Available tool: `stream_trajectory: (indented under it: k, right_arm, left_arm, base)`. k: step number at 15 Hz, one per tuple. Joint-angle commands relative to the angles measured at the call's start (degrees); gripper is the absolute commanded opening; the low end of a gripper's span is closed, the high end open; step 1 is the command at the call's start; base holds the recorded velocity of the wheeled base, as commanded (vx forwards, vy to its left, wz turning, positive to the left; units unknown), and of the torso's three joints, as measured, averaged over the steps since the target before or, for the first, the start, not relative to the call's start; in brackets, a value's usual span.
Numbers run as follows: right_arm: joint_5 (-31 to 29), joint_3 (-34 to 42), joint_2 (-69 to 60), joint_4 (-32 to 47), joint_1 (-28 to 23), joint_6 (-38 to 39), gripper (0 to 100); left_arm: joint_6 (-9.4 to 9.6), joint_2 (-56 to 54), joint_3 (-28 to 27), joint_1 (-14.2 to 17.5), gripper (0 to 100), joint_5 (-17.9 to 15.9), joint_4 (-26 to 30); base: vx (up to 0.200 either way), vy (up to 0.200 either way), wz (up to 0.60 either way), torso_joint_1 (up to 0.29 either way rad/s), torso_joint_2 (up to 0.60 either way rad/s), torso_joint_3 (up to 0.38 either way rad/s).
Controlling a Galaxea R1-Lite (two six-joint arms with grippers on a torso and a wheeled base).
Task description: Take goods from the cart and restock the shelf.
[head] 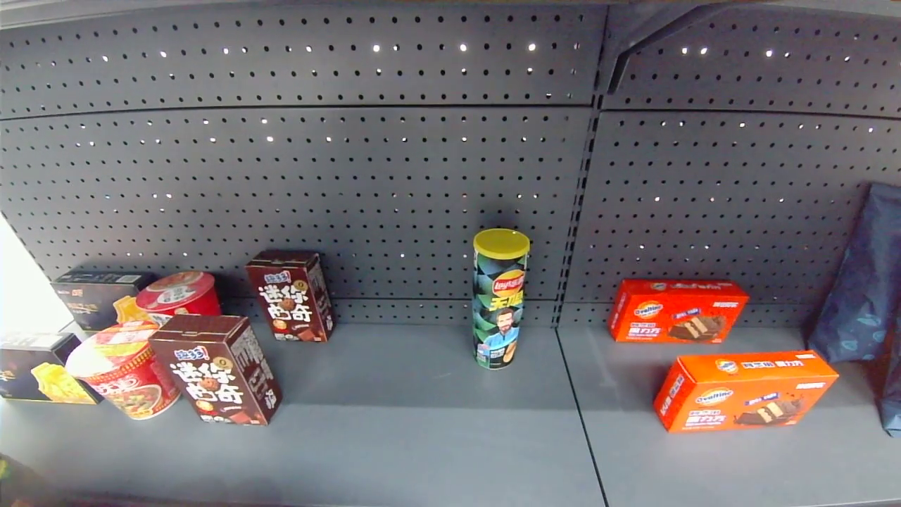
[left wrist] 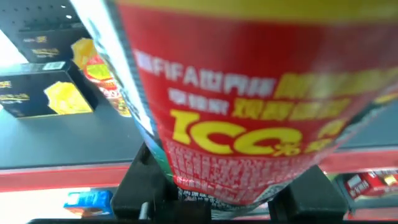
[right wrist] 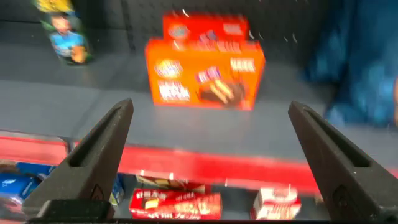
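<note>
Red-labelled canister (left wrist: pixel 249 106) is clamped in the left gripper (left wrist: pixel 227 191), held off the shelf (head: pixel 422 422) edge; not yet set down. Right gripper (right wrist: pixel 210 111) is seen with jaws wide, nothing held. On the shelf a green can (head: pixel 500 299) is stood mid-board, orange boxes (head: pixel 745 389) at its 4 o'clock, brown boxes (head: pixel 215 366) at 8 o'clock. Restocking is judged partly done; gaps are left.

The tall cylindrical chip can with a yellow lid (head: pixel 500 299) stands upright midway along the grey metal shelf (head: pixel 422 436), near the back. Left of it are two brown cardboard boxes (head: pixel 290 296), one behind the other, then two red noodle cups (head: pixel 125 367), then two black boxes (head: pixel 98 296). Right of it are two orange cardboard boxes (head: pixel 746 389), then a dark blue bag (head: pixel 862 282). Before the shelf, left of the chip can, the left hand (left wrist: pixel 227 186) clasps a red cylindrical can (left wrist: pixel 249 93).
</note>
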Motion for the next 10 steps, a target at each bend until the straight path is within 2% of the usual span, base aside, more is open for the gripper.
stream_trajectory:
  k: [1,2,3,5,6,7,8,10]
  right_arm:
    - [9.48,-11.43,22.81,-3.84,10.18,-4.9,100]
    - [10.71,-12.49,25.8,-4.98,12.99,-4.81,100]
    - [10.71,-15.03,33.71,-11.57,17.29,-4.28,100]
    - [11.68,-18.64,46.54,-24.05,17.29,-1.82,100]
    - [12.82,-19.6,50.67,-27.83,17.12,-1.74,100]
    - [17.48,-20.4,56.21,-33.19,16.59,-1.74,100]
    - [21.35,-20.48,59.46,-36.36,16.06,-1.91,100]
    - [23.63,-21.98,63.59,-37.94,16.59,-2.09,100]
  left_arm:
    - [0.02,0.84,1.26,-0.55,0,-0.95,-0.21]
    - [0.02,1.19,1.17,-0.55,0,-1.74,-0.21]
    - [0.11,2.42,0.47,-0.55,0,-4.02,-0.29]
    - [0.19,3.3,-0.06,-0.46,0,-4.99,-0.38]
    - [0.19,3.48,-0.33,-0.55,0,-4.99,-0.47]
    - [-0.07,4.01,-0.41,-0.46,0,-4.99,-1.7]
    - [-0.33,4.09,-0.24,-0.37,0,-4.99,-2.67]
    - [-2.18,4.09,0.03,-0.37,0,-4.99,-2.84]
  base:
    - [0.0,0.0,0.0,0.0,0.0,0.0]
    - [0.0,0.0,0.0,0.0,0.0,0.0]
    - [0.0,0.0,0.0,0.0,0.0,0.0]
    - [0.0,0.0,0.0,0.0,0.0,0.0]
    - [0.0,0.0,0.0,0.0,0.0,0.0]
    - [0.0,0.0,0.0,0.0,0.0,0.0]
    - [0.0,0.0,0.0,0.0,0.0,0.0]
    - [0.0,0.0,0.0,0.0,0.0,0.0]
